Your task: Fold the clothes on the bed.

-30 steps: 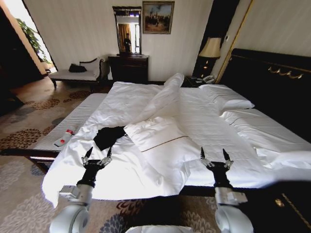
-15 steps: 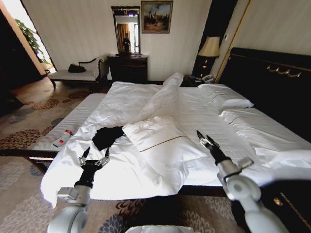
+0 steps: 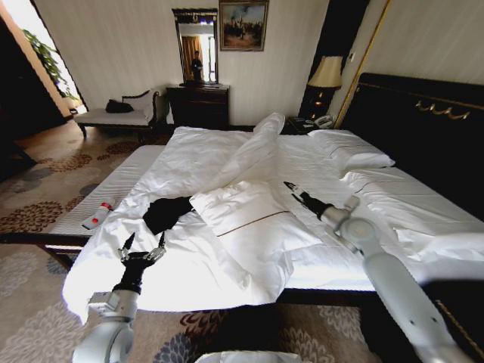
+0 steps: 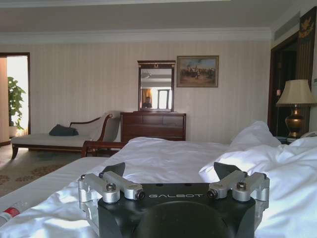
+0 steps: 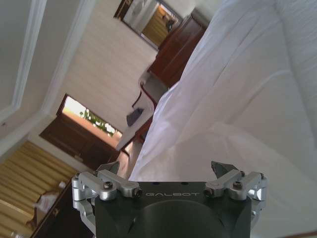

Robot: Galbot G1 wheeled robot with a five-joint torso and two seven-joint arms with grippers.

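The clothes (image 3: 168, 213) lie as a small black crumpled heap on the white duvet near the front left corner of the bed (image 3: 325, 162). My left gripper (image 3: 145, 240) stands open just in front of the heap, fingers pointing level and forward, a short gap from the cloth. In the left wrist view the left gripper (image 4: 173, 174) faces across the white bedding. My right gripper (image 3: 292, 187) is stretched out over the middle of the bed, right of a folded pillow (image 3: 240, 207) and well away from the clothes. In the right wrist view the right gripper (image 5: 168, 171) is open above white duvet.
A white and red bottle (image 3: 99, 215) lies on the striped sheet at the bed's left edge. The tall dark headboard (image 3: 423, 125) bounds the right side. A bench (image 3: 113, 115), a dresser (image 3: 200, 106) and a lamp (image 3: 327, 76) stand along the far wall. Patterned carpet (image 3: 45, 189) lies to the left.
My right arm has swung forward and leftward from the bed's front edge out over the middle of the bed. The left gripper has sunk slightly and stays open.
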